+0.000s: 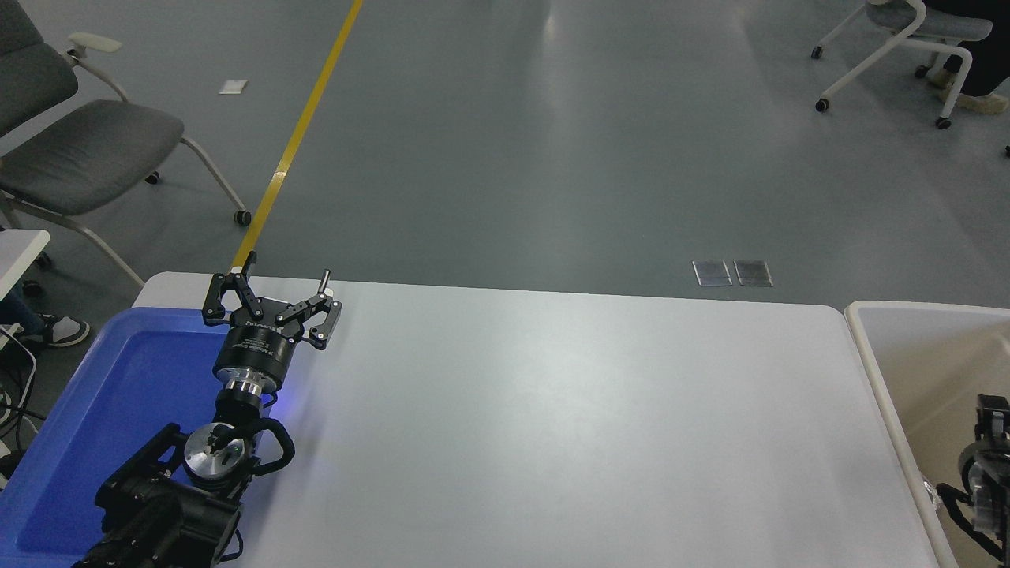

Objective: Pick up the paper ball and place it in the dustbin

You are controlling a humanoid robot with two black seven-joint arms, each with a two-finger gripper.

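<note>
The cream-beige dustbin [862,347] stands against the table's right end, with only its left wall and part of its inside showing. My right gripper [986,454] reaches in at the right edge, low inside the dustbin, and is mostly cut off by the frame. The paper ball is out of view. My left gripper [272,293] stays parked at the table's far left corner, open and holding nothing.
A bright blue shallow tray [118,394] lies under my left arm at the table's left end. Beyond the white table [552,426] is grey floor with a yellow line [300,134]. Wheeled chairs stand at the far left [87,150] and far right [892,39].
</note>
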